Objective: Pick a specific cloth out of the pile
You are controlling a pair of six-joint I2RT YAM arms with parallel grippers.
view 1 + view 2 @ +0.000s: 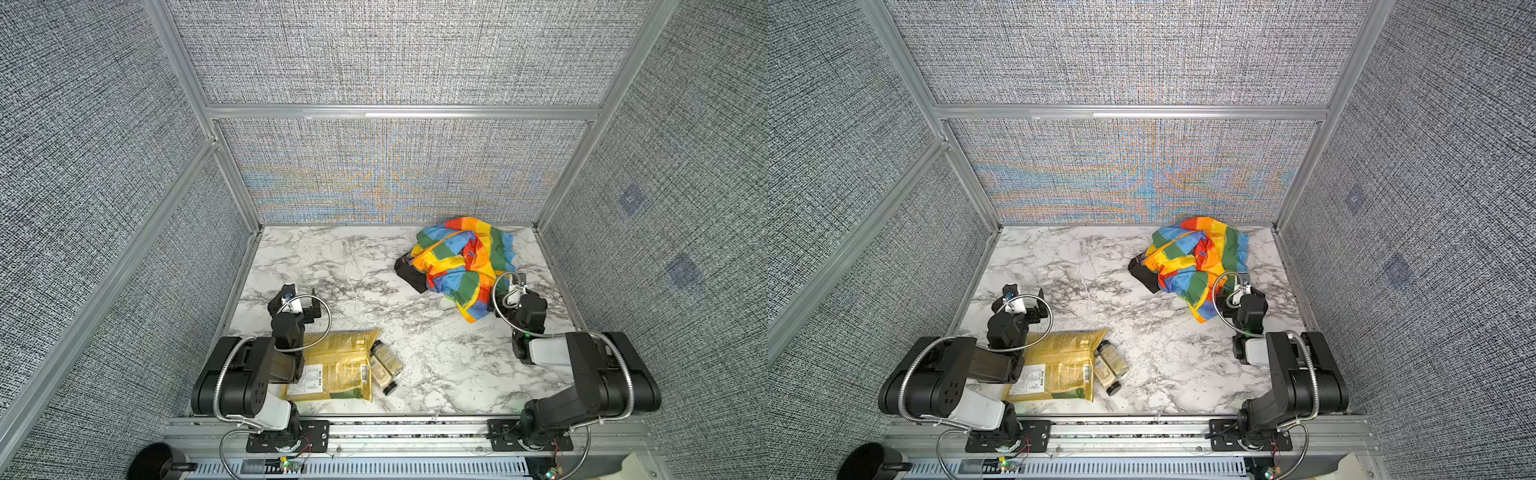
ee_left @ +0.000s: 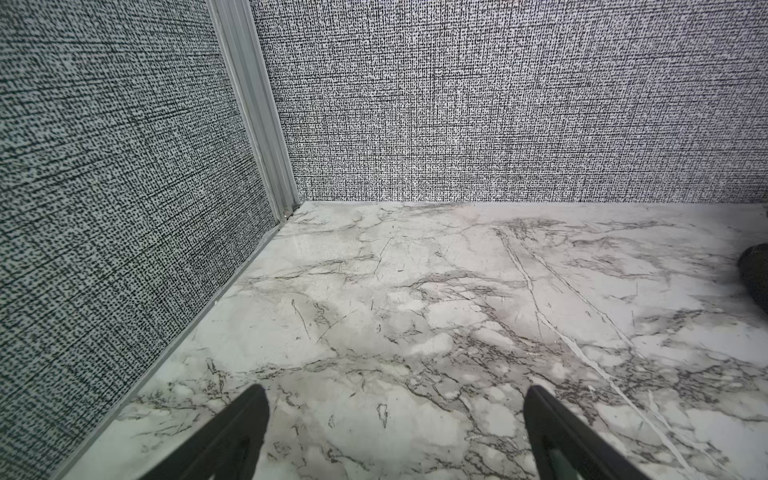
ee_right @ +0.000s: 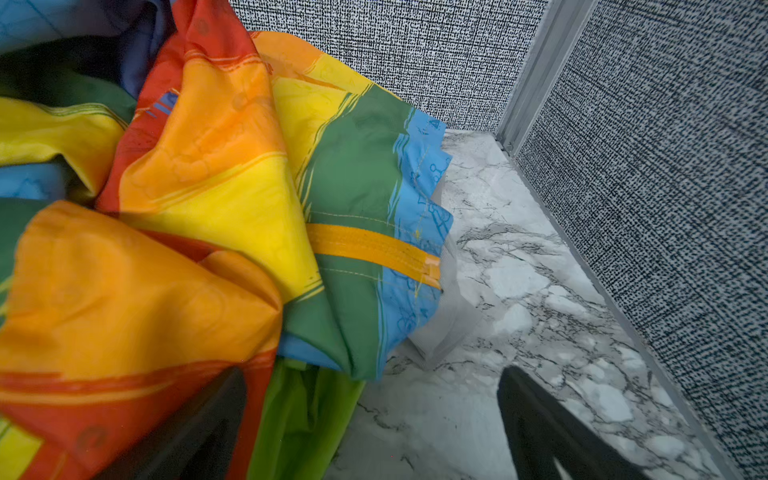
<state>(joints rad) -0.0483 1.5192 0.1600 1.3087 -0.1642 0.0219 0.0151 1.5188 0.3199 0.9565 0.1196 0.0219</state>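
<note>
Black cloth (image 1: 409, 272) mostly buried, not wholly, under rainbow cloth (image 1: 461, 266)

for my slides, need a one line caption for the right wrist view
Right hand, open, at the edge of the rainbow-checked cloth on the marble table.

Item counts, tabletop: cloths — two, heaped as one pile (image 1: 457, 266): rainbow-checked cloth (image 1: 461, 262), black cloth (image 1: 409, 272) (mostly covered). Yellow packet (image 1: 336, 365) — one. Spice jars (image 1: 384, 365) — two, side by side. Grippers — two: left gripper (image 2: 392, 432), right gripper (image 3: 374, 424).
</note>
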